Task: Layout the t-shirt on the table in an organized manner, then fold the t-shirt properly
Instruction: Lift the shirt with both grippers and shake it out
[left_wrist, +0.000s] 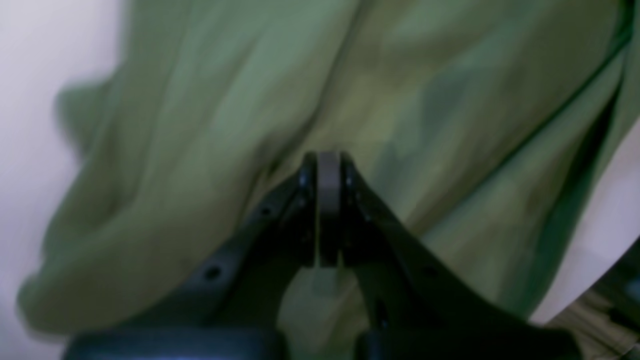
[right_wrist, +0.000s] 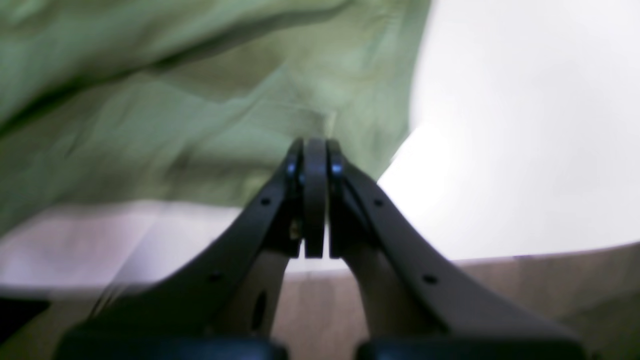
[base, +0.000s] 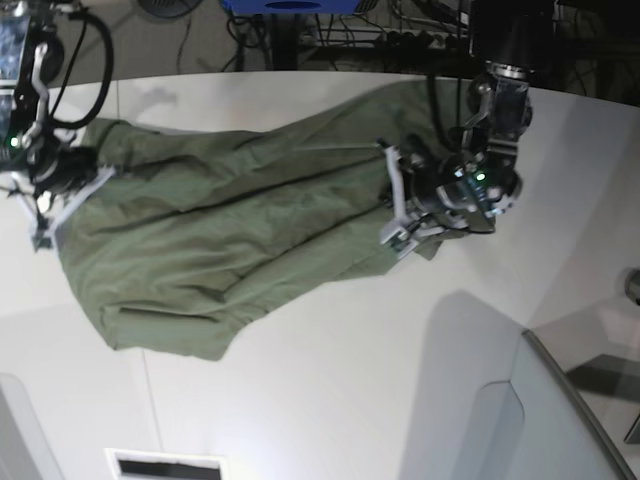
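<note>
The olive-green t-shirt (base: 230, 240) is stretched across the white table (base: 330, 380) between my two arms, creased and bunched, with its lower edge drooping at the front left. My left gripper (base: 392, 200) is at the shirt's right end. In the left wrist view this gripper (left_wrist: 327, 157) is shut, with the t-shirt (left_wrist: 240, 100) gathered round its tips. My right gripper (base: 85, 180) is at the shirt's left end. In the right wrist view it (right_wrist: 315, 145) is shut at the hem of the t-shirt (right_wrist: 200, 100), with bare table (right_wrist: 525, 125) beside it.
A grey angled panel (base: 560, 420) rises at the front right corner. A dark slot (base: 165, 465) lies at the front edge. Cables and gear (base: 330, 25) crowd the space behind the table's curved far edge. Brown floor (right_wrist: 500, 300) shows below the table edge.
</note>
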